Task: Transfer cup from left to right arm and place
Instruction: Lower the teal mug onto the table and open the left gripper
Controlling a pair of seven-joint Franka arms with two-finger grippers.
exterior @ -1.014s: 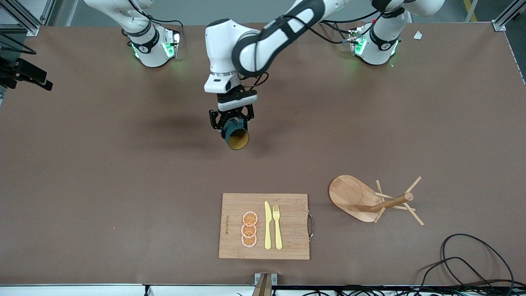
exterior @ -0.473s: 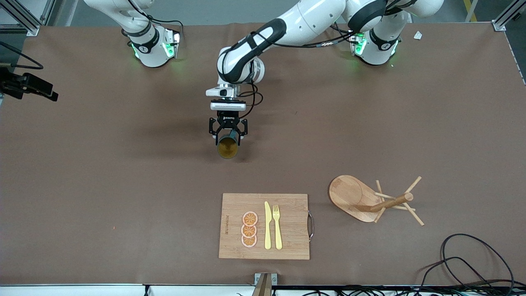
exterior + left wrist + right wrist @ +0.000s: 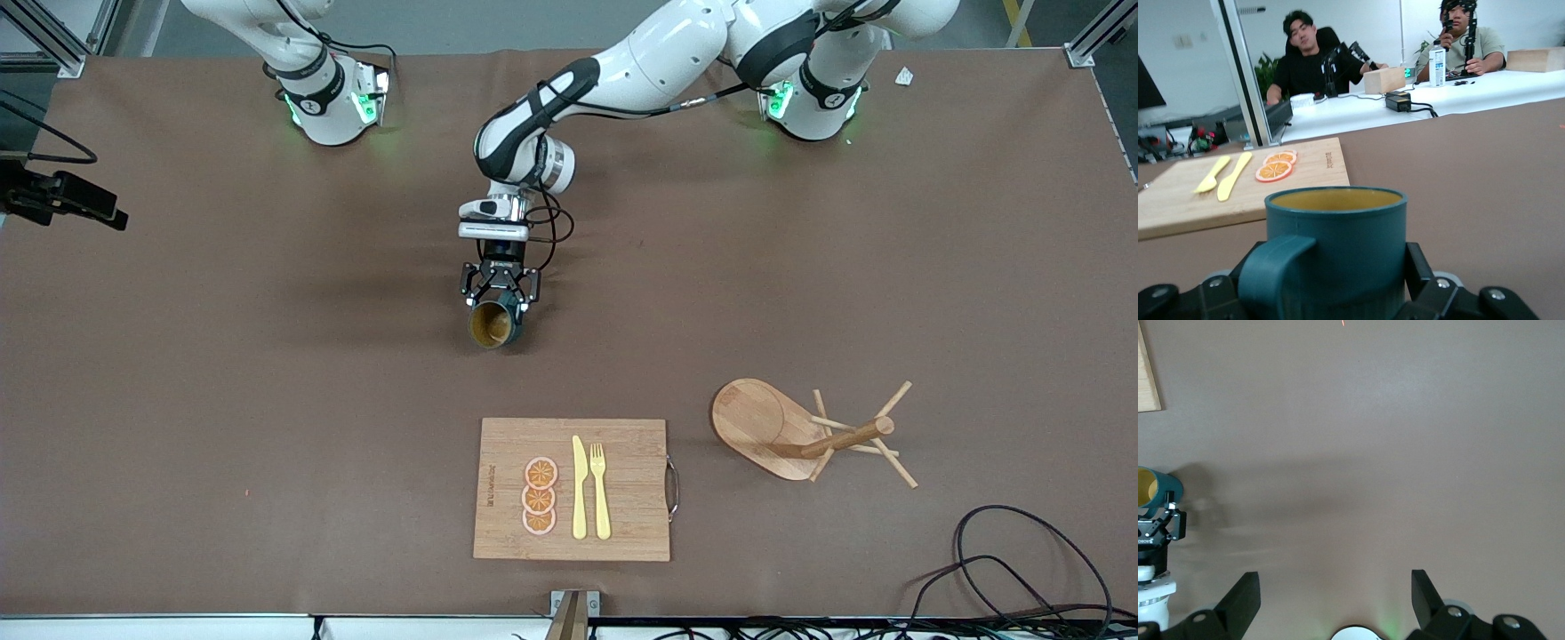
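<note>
The cup is dark teal with a mustard-yellow inside. It sits between the fingers of my left gripper, low over the middle of the brown table, mouth up. In the left wrist view the cup fills the foreground with its handle toward the camera, and my left gripper is shut on its sides. I cannot tell whether the cup touches the table. My right gripper is open and empty, high over bare table. The right wrist view also shows the cup off to one side. The right gripper is at the left edge of the front view.
A wooden cutting board lies near the front edge with orange slices, a yellow knife and a fork. A wooden mug stand stands upright toward the left arm's end. Cables lie at the front corner.
My left arm has stretched out and lowered the cup toward the table, shifting it a little toward the cutting board. The cup has turned from tilted to mouth up.
</note>
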